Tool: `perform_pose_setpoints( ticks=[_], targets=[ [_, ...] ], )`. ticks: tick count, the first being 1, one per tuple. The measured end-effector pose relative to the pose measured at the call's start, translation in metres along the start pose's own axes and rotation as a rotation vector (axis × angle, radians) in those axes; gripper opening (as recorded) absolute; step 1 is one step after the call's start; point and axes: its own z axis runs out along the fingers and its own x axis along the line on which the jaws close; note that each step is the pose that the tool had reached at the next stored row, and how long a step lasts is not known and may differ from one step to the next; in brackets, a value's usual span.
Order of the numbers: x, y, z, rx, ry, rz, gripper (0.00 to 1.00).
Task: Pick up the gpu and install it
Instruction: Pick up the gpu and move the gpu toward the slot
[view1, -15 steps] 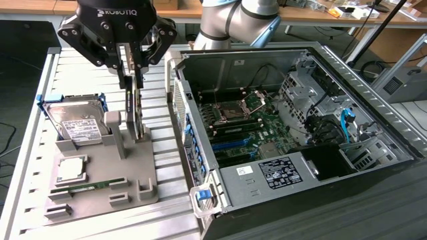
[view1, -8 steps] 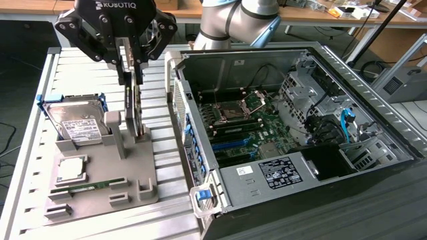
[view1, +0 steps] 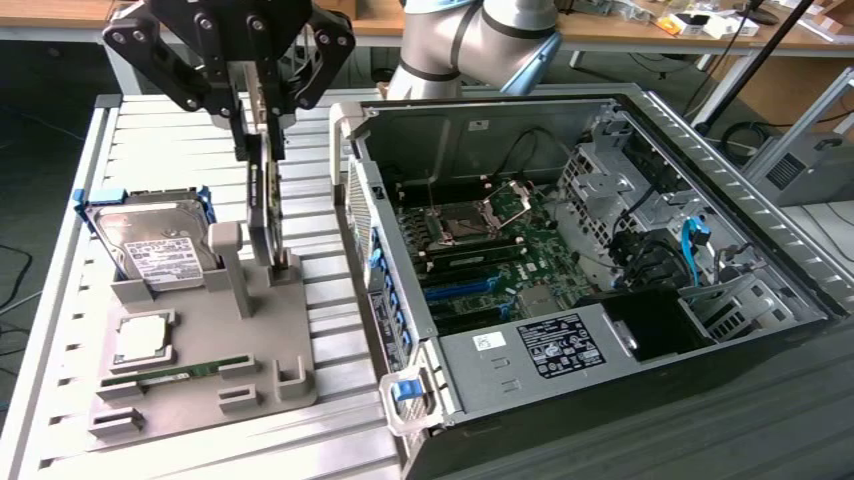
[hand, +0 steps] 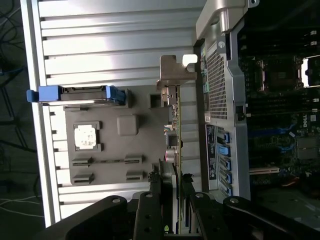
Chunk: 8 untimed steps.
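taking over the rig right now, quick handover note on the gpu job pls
gripper: closed on the top edge of the thin dark grey-black gpu card.
where: card stands upright, its lower end at the flat grey plastic holder tray, on the exterior view's left of the open silver-and-black computer case.
done: card gripped.
left: card looks not yet clear of the tray; nothing installed on the green motherboard.

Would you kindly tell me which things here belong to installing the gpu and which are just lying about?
In the job: gpu, end effector closed on it, open computer case.
Lying about: hard drive, processor chip, memory stick, all on the grey tray.
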Motion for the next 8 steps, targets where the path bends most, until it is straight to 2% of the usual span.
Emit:
perform_pose_setpoints(
  ticks=[8],
  targets=[
    [-0.0002, 0.0000, -0.0075, 0.0000, 0.0000, 0.000, 0.27]
  ],
)
